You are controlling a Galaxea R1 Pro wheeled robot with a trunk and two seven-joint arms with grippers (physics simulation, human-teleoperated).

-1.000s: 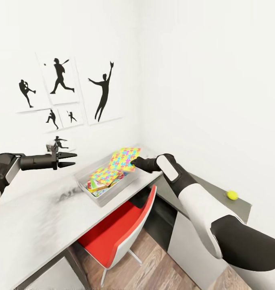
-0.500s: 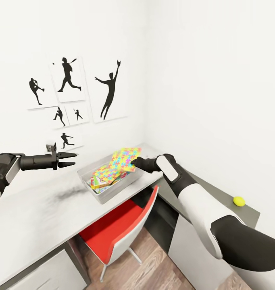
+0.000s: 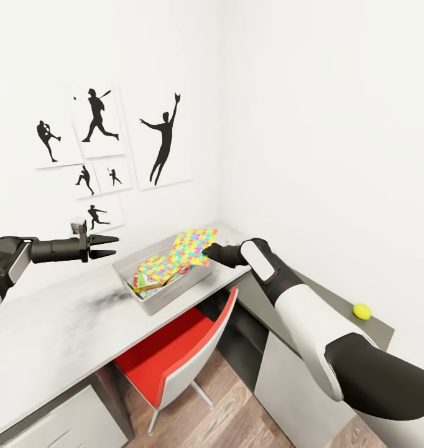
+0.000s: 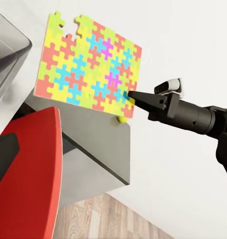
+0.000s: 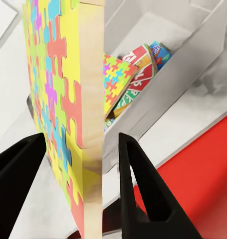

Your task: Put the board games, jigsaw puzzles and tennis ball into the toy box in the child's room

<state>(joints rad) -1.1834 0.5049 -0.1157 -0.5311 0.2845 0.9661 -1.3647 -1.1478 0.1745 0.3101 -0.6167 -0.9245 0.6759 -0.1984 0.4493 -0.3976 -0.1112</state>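
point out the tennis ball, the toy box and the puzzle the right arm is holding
tennis ball (image 3: 361, 311), head view, middle of the ball
toy box (image 3: 175, 294), head view, near outer wall
held puzzle (image 3: 192, 245), head view, patterned top face

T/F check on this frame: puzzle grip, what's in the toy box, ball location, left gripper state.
1. The right gripper holds a jigsaw puzzle over the toy box. True.
2. The toy box is empty. False: it already holds another puzzle and game boxes.
3. The tennis ball is in the toy box. False: it lies on the lower dark desk section.
4. The left gripper is open and holds nothing. True.
5. The chair is blue. False: it is red.
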